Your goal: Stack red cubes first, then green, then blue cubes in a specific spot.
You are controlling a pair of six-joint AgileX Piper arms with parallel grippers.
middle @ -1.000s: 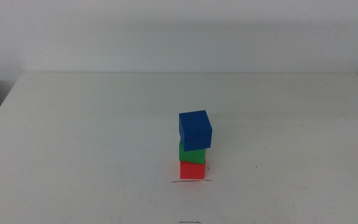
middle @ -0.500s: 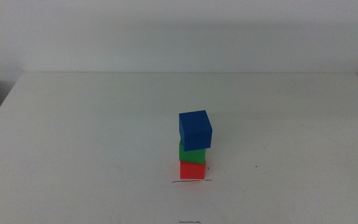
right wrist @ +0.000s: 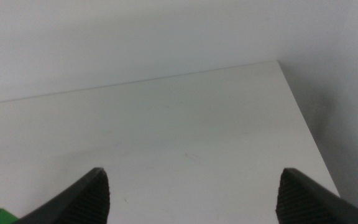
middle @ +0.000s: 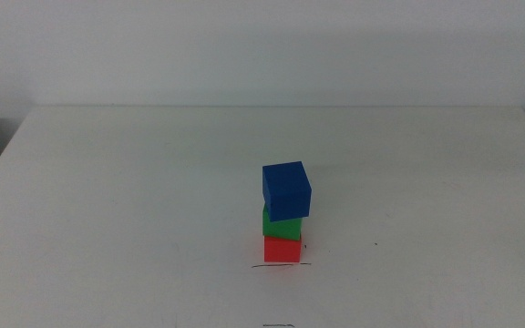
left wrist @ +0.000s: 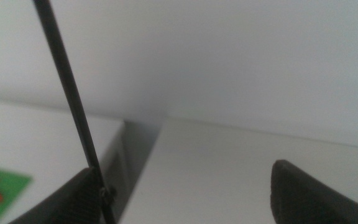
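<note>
- While both arms moved out of the middle view, the three cubes stood stacked near the front middle of the white bench [middle: 135, 182].
- The red cube [middle: 282, 249] sat at the bottom, just behind the black pen line [middle: 281, 266], apparently touching it.
- The green cube [middle: 281, 225] rested on the red, and the blue cube [middle: 286, 189] topped it, turned slightly askew and overhanging a little to the right.
- The left gripper [left wrist: 185, 199] was spread wide and empty, facing the bench's edge and the wall.
- The right gripper [right wrist: 194, 196] was likewise wide and empty, above the bench.
- The stacking looked complete; the next move probably called only for keeping clear of the tower.
</note>
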